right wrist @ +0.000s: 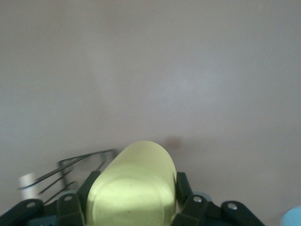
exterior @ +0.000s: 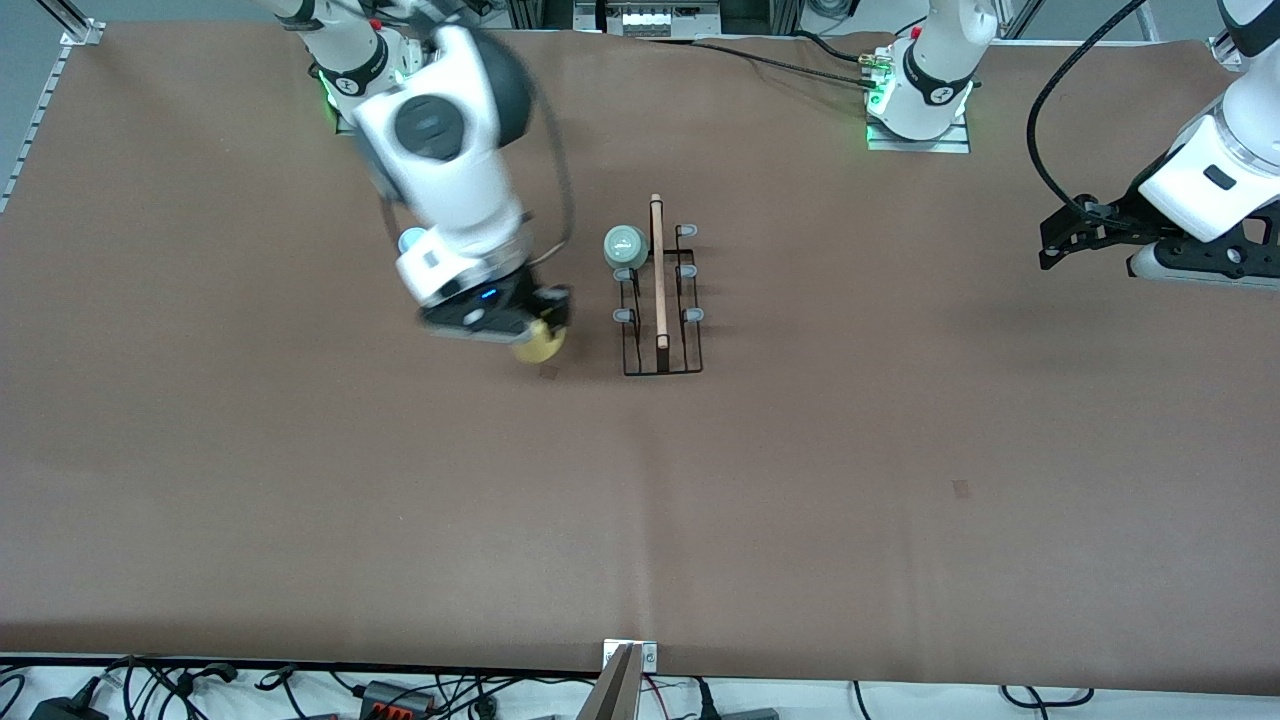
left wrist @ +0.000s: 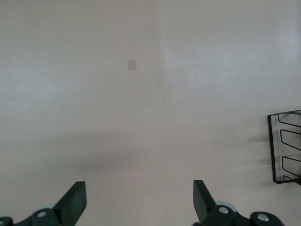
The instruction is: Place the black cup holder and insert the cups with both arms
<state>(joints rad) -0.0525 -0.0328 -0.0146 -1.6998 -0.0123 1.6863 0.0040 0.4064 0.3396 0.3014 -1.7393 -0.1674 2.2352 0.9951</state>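
Right tool (exterior: 545, 325) tilted, clamping yellow cup (exterior: 538, 345) beside black cup holder (exterior: 660, 290)

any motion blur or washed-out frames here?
Front view: right arm and its pincer smeared by motion around the yellow cup; black cup holder sharp. Left wrist view: table washed out pale. Right wrist view: yellow cup close and soft-focused.

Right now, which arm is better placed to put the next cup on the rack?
Right. Its tool is shut on the yellow cup just beside the rack, where the mint cup already sits. The left tool waits open and empty at its own end of the table.
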